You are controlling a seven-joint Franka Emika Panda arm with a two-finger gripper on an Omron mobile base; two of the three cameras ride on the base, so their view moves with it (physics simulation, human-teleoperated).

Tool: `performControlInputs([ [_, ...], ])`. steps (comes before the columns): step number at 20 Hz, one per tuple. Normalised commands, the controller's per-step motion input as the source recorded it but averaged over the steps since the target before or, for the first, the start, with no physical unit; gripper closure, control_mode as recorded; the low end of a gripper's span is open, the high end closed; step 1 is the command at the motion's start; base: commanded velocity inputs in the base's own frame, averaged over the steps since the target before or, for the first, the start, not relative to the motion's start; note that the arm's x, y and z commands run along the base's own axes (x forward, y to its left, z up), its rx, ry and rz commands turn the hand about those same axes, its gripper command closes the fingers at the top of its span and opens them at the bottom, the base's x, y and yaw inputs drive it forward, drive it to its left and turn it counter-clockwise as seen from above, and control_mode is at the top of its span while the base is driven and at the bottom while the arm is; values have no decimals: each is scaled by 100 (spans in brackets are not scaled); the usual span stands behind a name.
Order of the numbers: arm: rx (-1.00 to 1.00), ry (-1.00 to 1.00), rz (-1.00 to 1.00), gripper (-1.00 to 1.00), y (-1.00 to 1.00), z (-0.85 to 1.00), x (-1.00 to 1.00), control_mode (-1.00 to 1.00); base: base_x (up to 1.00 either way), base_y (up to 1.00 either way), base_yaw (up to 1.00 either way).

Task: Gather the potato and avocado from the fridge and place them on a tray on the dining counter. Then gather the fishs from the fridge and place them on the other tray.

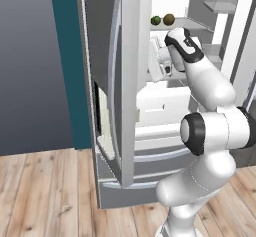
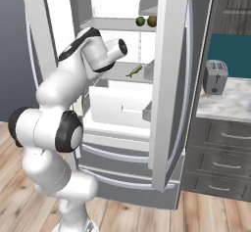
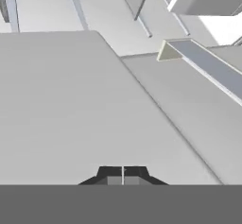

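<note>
Inside fridge [image 2: 171, 79], avocado [image 1: 156, 20] above, closed gripper [image 3: 122, 173] below

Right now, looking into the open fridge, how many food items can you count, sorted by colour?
Dark green round (avocado): 1
Brown round (potato): 1
Grey-green slender (fish): 1 visible
Total: 3
</note>
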Motion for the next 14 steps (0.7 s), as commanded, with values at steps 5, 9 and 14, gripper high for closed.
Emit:
performControlInputs([
  [5,0,0,13,100,100,14,-55,-100,0,0,0],
  [9,0,0,11,100,100,26,-49,-100,0,0,0],
  [14,0,0,11,100,100,25,-45,-100,0,0,0],
])
